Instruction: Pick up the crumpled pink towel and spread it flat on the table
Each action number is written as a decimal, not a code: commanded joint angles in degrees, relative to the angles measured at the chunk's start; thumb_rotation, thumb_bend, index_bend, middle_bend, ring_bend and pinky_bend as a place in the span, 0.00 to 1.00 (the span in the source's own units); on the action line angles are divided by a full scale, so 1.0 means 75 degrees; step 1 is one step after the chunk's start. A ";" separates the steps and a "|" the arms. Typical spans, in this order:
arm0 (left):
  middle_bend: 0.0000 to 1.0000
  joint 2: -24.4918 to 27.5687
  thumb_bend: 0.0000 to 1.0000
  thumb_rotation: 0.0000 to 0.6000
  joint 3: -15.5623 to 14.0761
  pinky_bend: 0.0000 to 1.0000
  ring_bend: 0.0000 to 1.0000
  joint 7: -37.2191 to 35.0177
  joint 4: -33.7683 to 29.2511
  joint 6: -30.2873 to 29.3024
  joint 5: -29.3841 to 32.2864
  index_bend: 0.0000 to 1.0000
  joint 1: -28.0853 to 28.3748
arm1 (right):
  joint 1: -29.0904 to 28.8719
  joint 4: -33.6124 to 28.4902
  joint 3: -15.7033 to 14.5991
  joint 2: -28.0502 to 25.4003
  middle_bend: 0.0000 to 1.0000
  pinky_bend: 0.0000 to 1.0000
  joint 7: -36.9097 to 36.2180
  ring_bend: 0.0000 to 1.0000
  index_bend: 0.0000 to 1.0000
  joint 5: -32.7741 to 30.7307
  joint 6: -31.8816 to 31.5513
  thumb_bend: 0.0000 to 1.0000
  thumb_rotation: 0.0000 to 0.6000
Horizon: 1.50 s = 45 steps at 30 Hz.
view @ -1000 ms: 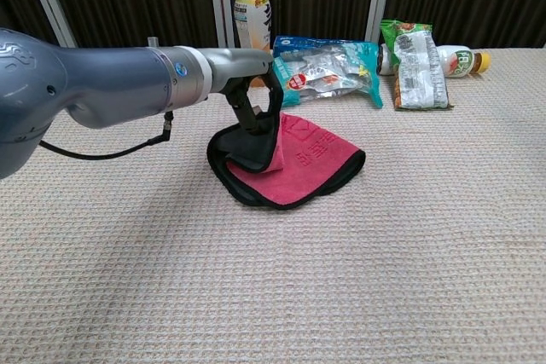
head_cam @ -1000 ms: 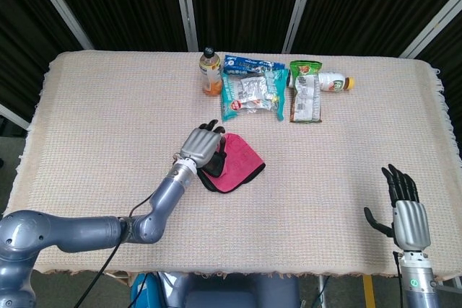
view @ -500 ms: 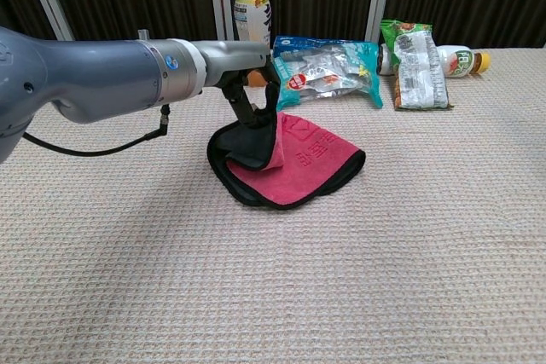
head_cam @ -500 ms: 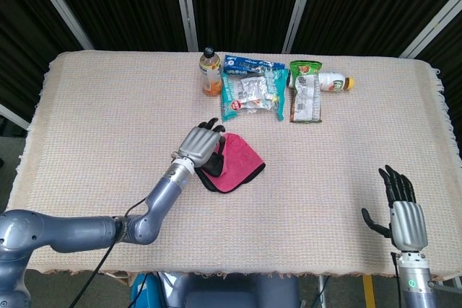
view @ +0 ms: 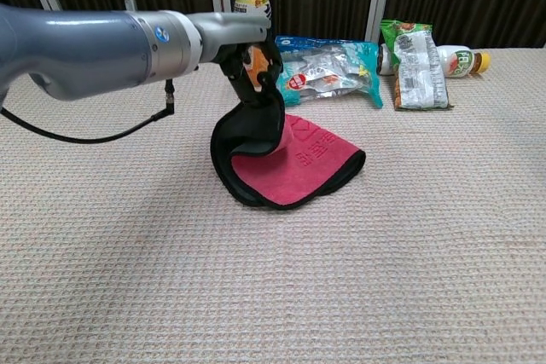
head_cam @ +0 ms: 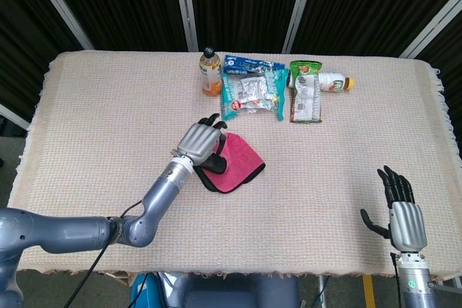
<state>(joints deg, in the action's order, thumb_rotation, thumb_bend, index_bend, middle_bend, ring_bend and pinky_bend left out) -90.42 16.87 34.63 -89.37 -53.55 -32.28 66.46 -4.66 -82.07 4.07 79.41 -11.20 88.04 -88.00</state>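
1. fingers of left hand pinch the near-left edge of the pink towel, mid-table; the rest lies folded.
2. right hand spread, holds nothing, near right.
3. step: pick-up. next: lift clear, then spread flat.

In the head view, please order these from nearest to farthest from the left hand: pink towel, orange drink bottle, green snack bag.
1. Pink towel, held by the left hand.
2. Orange drink bottle, standing behind the hand.
3. Green snack bag, far back, toward the right.

Pink towel in left hand
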 commanded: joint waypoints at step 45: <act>0.22 0.0960 0.40 1.00 0.2248 0.16 0.04 0.1761 0.0556 -0.0843 0.3938 0.70 0.3585 | -0.1017 -0.1914 0.1043 -0.0674 0.00 0.00 -0.0170 0.00 0.05 -0.1169 0.1507 0.31 1.00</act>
<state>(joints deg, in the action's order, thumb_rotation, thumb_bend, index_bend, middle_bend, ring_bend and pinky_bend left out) -82.80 33.85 47.89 -85.73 -60.28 -2.99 92.96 -10.29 -93.07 9.75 75.49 -13.52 81.28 -78.86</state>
